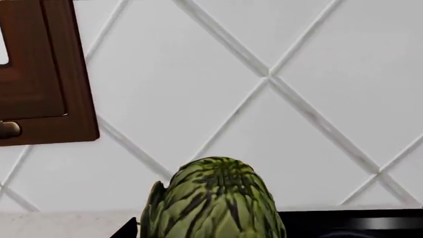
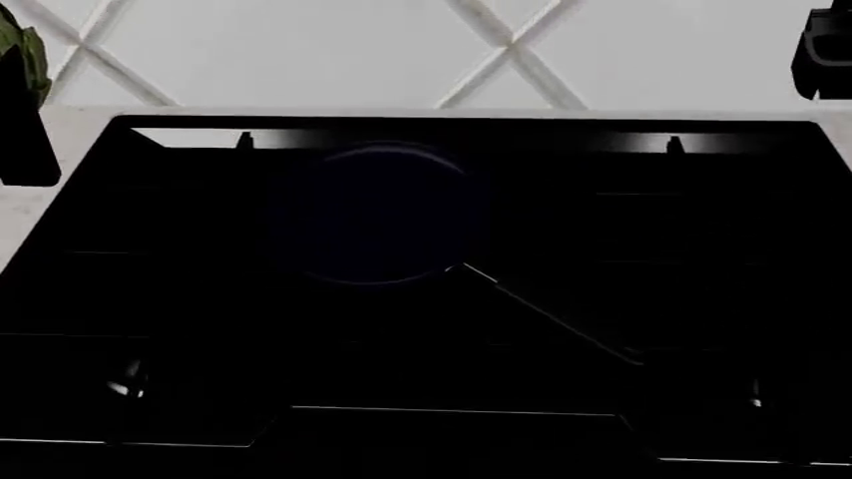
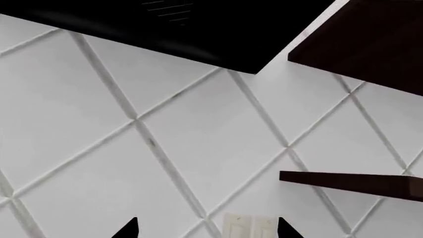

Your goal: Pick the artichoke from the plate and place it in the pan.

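The green artichoke sits between the jaws of my left gripper, which is shut on it and holds it up in front of the tiled wall. In the head view the artichoke and left gripper are at the far left edge, above the counter beside the cooktop. The black pan rests on the cooktop's back middle, its thin handle pointing to the front right. My right gripper is open and empty, raised at the head view's top right. The plate is out of view.
The black glass cooktop fills most of the head view, with white counter at its left. A white diamond-tiled wall stands behind. A brown cabinet door, a range hood and a dark shelf hang above.
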Controlling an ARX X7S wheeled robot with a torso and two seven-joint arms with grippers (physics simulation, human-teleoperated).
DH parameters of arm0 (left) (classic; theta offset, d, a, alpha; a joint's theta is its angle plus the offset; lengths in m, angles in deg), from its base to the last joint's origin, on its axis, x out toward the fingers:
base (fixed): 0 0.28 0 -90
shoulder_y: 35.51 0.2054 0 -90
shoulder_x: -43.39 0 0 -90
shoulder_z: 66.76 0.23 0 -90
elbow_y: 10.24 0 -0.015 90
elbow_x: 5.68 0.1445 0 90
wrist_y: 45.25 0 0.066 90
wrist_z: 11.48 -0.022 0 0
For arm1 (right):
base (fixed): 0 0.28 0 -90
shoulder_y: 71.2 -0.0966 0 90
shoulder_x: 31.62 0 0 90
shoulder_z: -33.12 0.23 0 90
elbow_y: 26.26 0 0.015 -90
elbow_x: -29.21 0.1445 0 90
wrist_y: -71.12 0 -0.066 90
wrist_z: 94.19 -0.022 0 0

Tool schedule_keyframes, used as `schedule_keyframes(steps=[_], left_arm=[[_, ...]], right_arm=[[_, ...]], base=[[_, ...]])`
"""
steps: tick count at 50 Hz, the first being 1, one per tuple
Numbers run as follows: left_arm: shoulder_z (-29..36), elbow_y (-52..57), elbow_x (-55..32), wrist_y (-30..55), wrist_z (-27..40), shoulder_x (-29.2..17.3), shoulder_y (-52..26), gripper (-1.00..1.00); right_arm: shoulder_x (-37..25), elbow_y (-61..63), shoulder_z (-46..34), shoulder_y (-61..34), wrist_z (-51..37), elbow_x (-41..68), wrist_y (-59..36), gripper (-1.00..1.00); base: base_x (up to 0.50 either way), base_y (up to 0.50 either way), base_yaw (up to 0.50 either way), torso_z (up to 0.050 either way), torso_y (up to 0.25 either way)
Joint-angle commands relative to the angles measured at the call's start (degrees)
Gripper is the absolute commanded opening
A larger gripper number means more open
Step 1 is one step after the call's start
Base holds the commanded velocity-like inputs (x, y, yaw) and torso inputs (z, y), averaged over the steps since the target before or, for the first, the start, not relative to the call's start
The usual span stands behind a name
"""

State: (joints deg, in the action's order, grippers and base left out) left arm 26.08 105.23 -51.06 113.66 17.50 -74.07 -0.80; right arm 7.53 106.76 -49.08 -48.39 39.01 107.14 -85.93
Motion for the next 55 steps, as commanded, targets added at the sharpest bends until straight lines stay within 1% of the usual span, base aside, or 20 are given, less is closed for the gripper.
schedule_keyframes(steps=[1, 22, 26, 30, 35, 41, 45, 49, 55], left_arm=[[-0.24, -0.1, -0.47, -0.42, 0.95, -0.03, -0.92, -1.0], [0.81, -1.25, -0.31, -1.31, 0.42, -0.2, -0.85, -1.0], [2.44, -2.94, 0.45, -2.07, -0.69, -0.13, -1.7, -1.0], [7.11, -6.8, 1.21, -2.67, -4.3, 0.99, -5.46, -1.0], [15.8, -13.84, 4.78, -6.93, -10.65, 3.7, -9.54, -1.0], [22.47, -19.23, 7.23, -10.73, -15.67, 6.96, -11.21, -1.0], [27.45, -21.56, 9.46, -13.83, -18.74, 8.74, -11.07, -1.0], [30.38, -21.02, 9.82, -14.56, -19.98, 9.9, -9.78, -1.0], [35.0, -20.6, 10.97, -15.28, -22.12, 10.32, -8.59, -1.0]], right_arm=[[0.11, -0.41, -0.98, -0.7, 0.15, -0.59, 0.2, 1.0], [-0.62, 0.02, -0.13, 1.26, -1.12, -0.02, 0.68, 1.0], [-0.77, 0.2, -0.44, 2.1, -1.5, -0.16, 0.41, 1.0], [-0.47, 0.04, -0.99, 1.43, -1.81, -0.09, 0.39, 1.0], [-0.43, 0.05, -1.19, 1.48, -1.98, -0.34, 0.52, 1.0], [-0.32, 0.39, -0.98, 2.41, -2.07, -0.96, 1.06, 1.0], [-0.7, 1.01, -0.2, 3.2, -2.9, -0.07, 1.12, 1.0], [-0.98, 1.5, 0.81, 4.57, -3.62, 0.42, 1.39, 1.0], [-1.04, 1.76, 1.43, 5.88, -3.71, 0.21, 1.87, 1.0]], base=[[0.5, -0.03, 0.0, 0.0, 0.0], [0.5, -0.03, 0.0, 0.0, 0.002], [0.02, 0.0, 0.0, 0.0, 0.003], [0.0, 0.0, 0.0, 0.0, 0.002], [0.0, 0.0, 0.0, 0.0, 0.0], [0.0, 0.0, 0.0, 0.0, 0.002], [0.0, 0.0, 0.0, 0.0, 0.0], [0.0, 0.0, 0.0, 0.0, 0.0], [0.0, 0.0, 0.0, 0.002, 0.002]])
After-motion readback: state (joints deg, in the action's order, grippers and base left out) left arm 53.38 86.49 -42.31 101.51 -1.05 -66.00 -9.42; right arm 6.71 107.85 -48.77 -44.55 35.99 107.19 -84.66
